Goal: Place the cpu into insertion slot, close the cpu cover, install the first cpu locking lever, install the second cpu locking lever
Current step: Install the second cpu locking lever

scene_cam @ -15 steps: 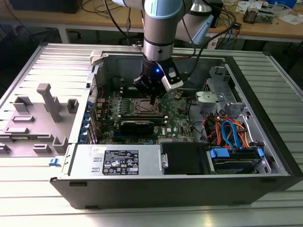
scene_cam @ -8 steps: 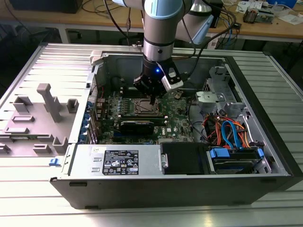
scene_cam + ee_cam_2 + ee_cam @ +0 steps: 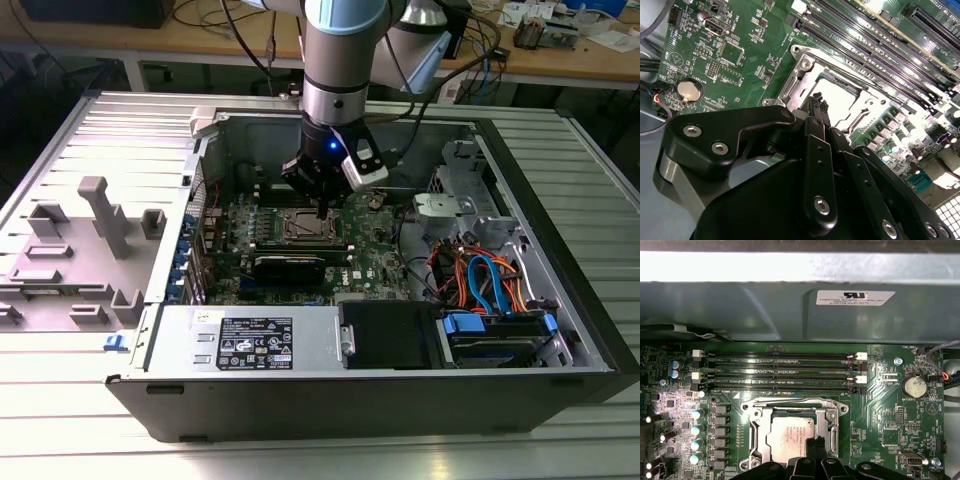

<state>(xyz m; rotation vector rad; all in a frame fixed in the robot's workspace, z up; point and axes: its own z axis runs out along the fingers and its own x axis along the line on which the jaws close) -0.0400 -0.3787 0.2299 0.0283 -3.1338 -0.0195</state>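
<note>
The black pincer [image 3: 815, 442], fingertips pressed together and holding nothing, is touching the silver square cpu cover [image 3: 755, 432] lying closed over the pale silvery cpu [image 3: 792, 437] sitting in the silver-rimmed insertion slot [image 3: 805, 62].

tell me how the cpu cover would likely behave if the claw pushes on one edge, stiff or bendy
The cpu cover looks like a sturdy silver metal frame with a big window, so it would probably stay rigid instead of flexing. It lies flat over the cpu in the insertion slot, so it seems unlikely to slide. The claw sits at its edge.
</note>
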